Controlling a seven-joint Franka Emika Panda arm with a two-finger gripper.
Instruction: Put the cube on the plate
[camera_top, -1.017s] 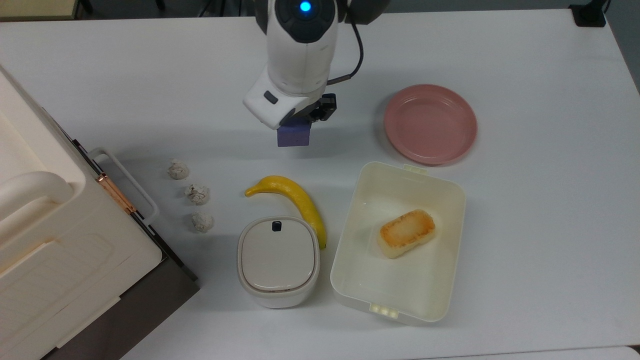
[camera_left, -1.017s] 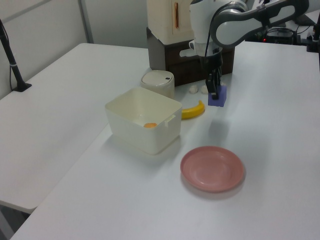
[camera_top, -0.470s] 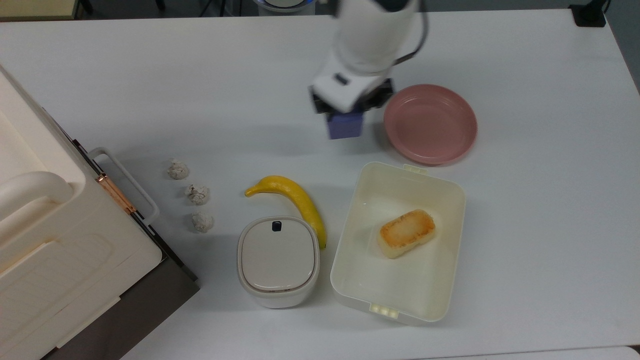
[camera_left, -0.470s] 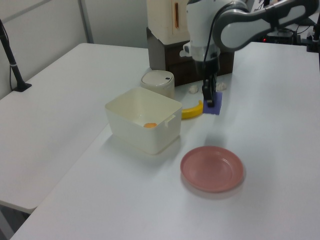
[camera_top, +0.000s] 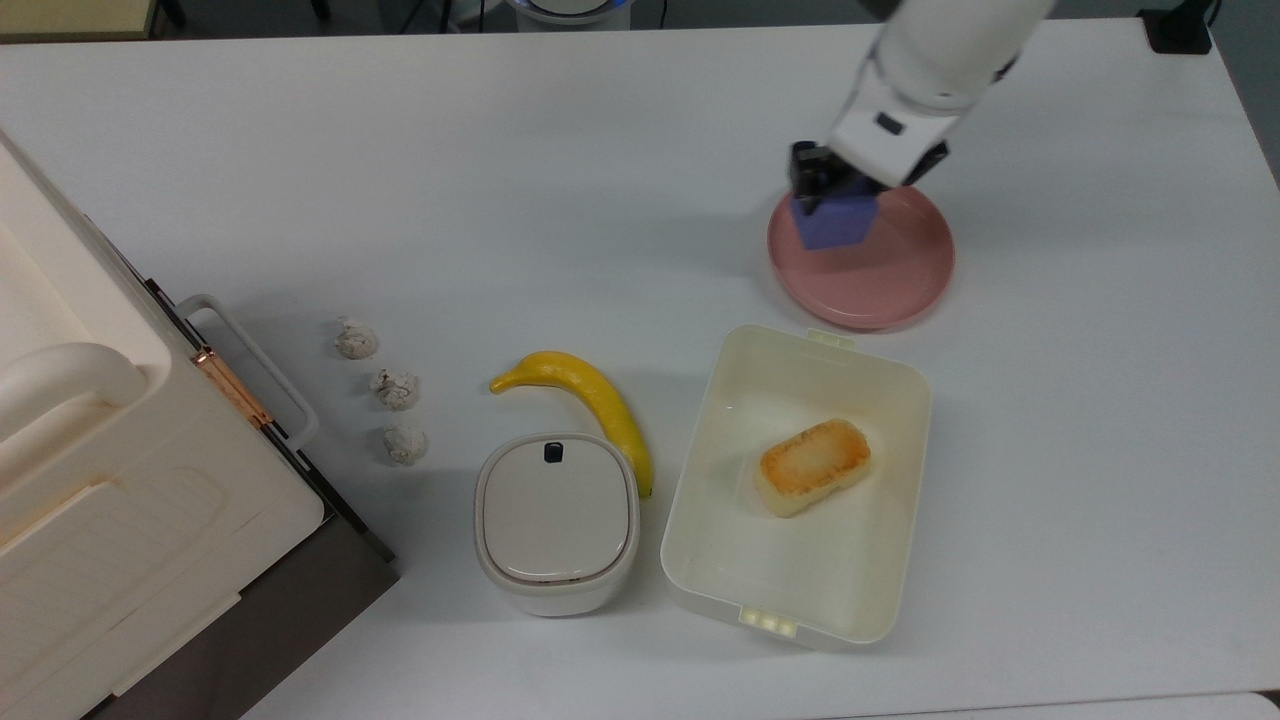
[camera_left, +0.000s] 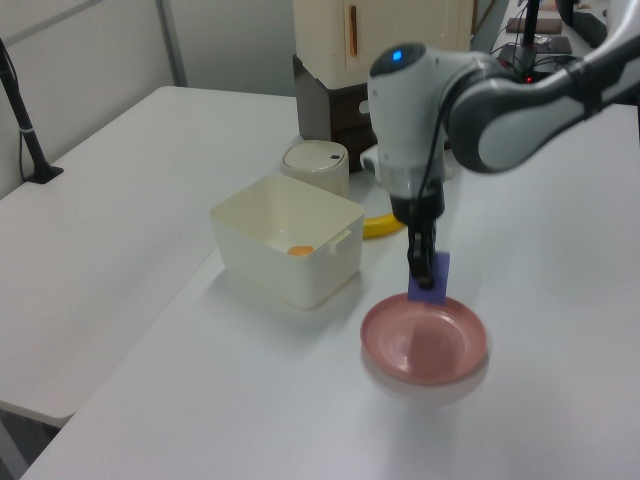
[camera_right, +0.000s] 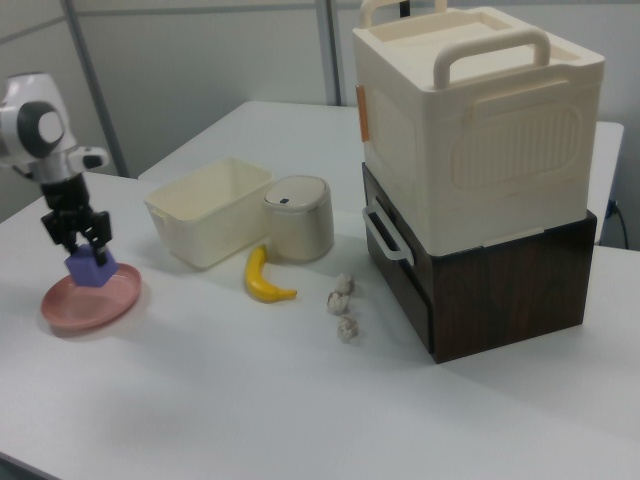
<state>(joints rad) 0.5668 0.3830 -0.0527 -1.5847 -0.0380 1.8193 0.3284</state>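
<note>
Glossy white rounded arm shell (camera_left: 415, 125) with grey joint sections. Small blue indicator light (camera_left: 398, 55) glowing atop one joint. White hand block bearing a small dark marking. Black two-finger gripper (camera_right: 76, 238) below, thin black cable alongside.

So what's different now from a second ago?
The gripper, shut on the cube, carried it toward the top view's right, from above the bare table to above the plate. The cube is not yet let go; in the right view it hangs just above the plate. The banana, box, bread and lidded pot stayed put.
</note>
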